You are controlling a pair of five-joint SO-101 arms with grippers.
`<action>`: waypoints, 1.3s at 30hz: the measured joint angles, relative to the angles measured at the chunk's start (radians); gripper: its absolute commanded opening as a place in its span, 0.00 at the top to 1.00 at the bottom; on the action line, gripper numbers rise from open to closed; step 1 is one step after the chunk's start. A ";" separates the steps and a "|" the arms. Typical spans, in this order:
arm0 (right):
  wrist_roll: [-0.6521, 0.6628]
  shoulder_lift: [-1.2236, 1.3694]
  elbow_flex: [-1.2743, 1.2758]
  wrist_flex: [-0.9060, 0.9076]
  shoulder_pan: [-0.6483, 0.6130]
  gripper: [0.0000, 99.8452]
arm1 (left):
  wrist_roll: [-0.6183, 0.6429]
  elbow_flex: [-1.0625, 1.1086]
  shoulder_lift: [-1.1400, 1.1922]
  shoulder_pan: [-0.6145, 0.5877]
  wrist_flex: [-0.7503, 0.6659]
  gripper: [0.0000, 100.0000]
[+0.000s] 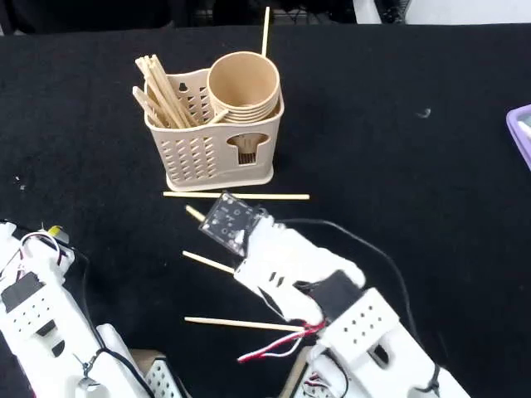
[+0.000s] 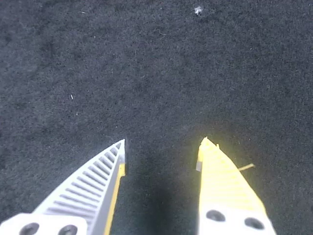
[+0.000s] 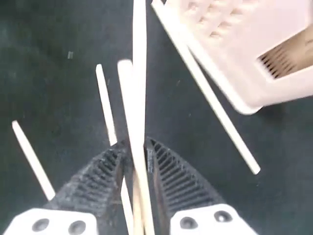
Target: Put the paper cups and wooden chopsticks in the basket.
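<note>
The beige slotted basket [image 1: 217, 153] stands at the table's middle back, with stacked paper cups [image 1: 243, 83] in its right compartment and several wooden chopsticks [image 1: 162, 91] in its left. One chopstick [image 1: 236, 196] lies along the basket's front. My right gripper [image 3: 138, 144] sits just in front of the basket [image 3: 244, 44], shut on two chopsticks [image 3: 139, 88] held side by side; a tip [image 1: 195, 213] pokes out under the right arm [image 1: 282, 261]. Loose chopsticks [image 1: 207, 262] [image 1: 241, 323] lie beside that arm. My left gripper [image 2: 164, 147] hangs open over bare black cloth.
The left arm [image 1: 37, 319] rests at the front left corner. Another chopstick [image 1: 265, 29] stands in the basket behind the cups. A purple object [image 1: 521, 133] sits at the right edge and a small speck [image 1: 424, 113] on the cloth. Black cloth lies bare on the right half.
</note>
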 measured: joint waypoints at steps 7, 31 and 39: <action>-0.048 -0.026 -0.040 -0.135 -0.002 0.99 | 0.000 0.000 0.000 0.000 0.000 0.76; -0.209 0.377 -0.655 -0.674 -0.034 0.99 | 0.000 0.017 0.002 0.008 0.000 0.76; -0.288 0.583 -0.758 -0.959 0.008 0.99 | 0.000 0.017 0.002 0.008 0.000 0.76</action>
